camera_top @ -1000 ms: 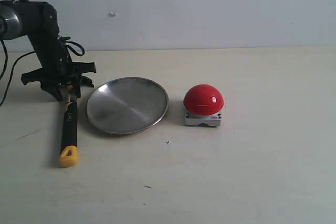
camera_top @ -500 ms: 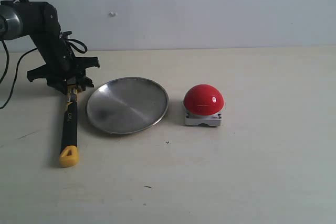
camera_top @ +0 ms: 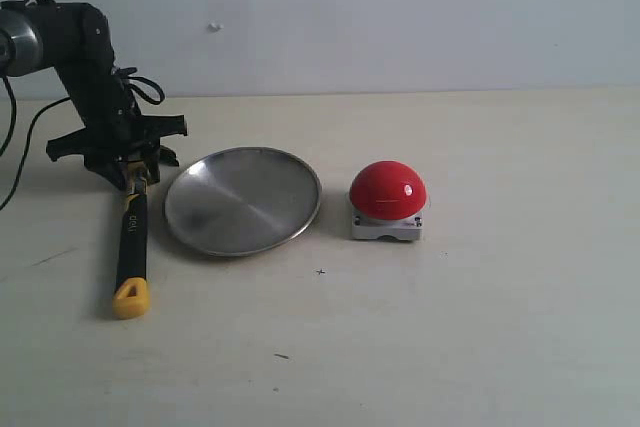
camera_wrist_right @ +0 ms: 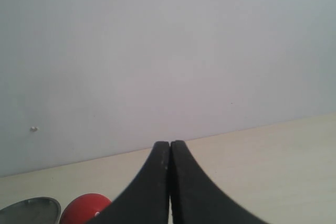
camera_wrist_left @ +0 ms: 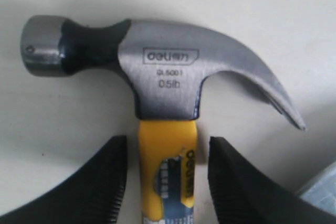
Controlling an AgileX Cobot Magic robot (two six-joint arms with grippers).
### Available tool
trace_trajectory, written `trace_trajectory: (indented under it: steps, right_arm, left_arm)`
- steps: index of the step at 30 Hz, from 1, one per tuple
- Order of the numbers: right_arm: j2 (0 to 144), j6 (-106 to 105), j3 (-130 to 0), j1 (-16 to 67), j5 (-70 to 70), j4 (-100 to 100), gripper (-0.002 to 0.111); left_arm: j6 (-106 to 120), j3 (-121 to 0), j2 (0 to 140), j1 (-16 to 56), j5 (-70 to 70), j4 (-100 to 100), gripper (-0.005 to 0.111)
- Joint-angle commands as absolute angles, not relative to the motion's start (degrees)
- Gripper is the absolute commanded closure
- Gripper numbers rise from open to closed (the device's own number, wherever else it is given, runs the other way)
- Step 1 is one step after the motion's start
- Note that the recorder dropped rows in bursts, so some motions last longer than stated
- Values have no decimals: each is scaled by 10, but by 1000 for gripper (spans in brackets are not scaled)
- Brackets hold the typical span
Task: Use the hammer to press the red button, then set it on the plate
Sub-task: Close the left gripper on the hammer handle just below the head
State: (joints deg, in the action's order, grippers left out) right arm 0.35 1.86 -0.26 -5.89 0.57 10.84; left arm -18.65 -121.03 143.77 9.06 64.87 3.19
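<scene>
Straddling the yellow neck of the hammer (camera_wrist_left: 167,77), the left gripper (camera_wrist_left: 167,156) has its ribbed black fingers (camera_wrist_left: 107,182) spread, one on each side of the handle just below the head. A thin strip of table (camera_top: 480,327) shows between each pad and the handle, so nothing is gripped yet.

From where I stand, the hammer lies flat at the left of the exterior view. Its head sits under the gripper and its handle runs down toward the lower left, yellow end nearest me. The plate (camera_top: 243,202) sits just to the right of the handle, close but apart from it and bare. The red button (camera_top: 387,190) stands right of the plate, near its rim without touching. The right gripper (camera_wrist_right: 170,150) has its fingers pressed together on nothing. Its wrist view faces the wall, with the plate and button in the lower left corner.

The step in hand looks like the grasp. I would close evenly so both pads meet the handle together and the hammer does not twist. Holding this near the head should keep the heavy end from sagging. The lift should go straight up, clear of the plate's rim. The glossy dome will likely shed a slanted touch, so the head should come down on its crown.
</scene>
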Motion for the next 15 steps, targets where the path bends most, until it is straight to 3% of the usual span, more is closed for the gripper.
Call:
trace_trajectory:
  steps: [1, 15]
  right_arm:
    - [0, 17, 0, -57, 7, 105, 108]
    - [0, 17, 0, -57, 4, 106, 108]
  left_arm:
    - [-182, -1214, 1437, 91, 643, 32, 59]
    - [-182, -1214, 1437, 79, 648, 31, 59]
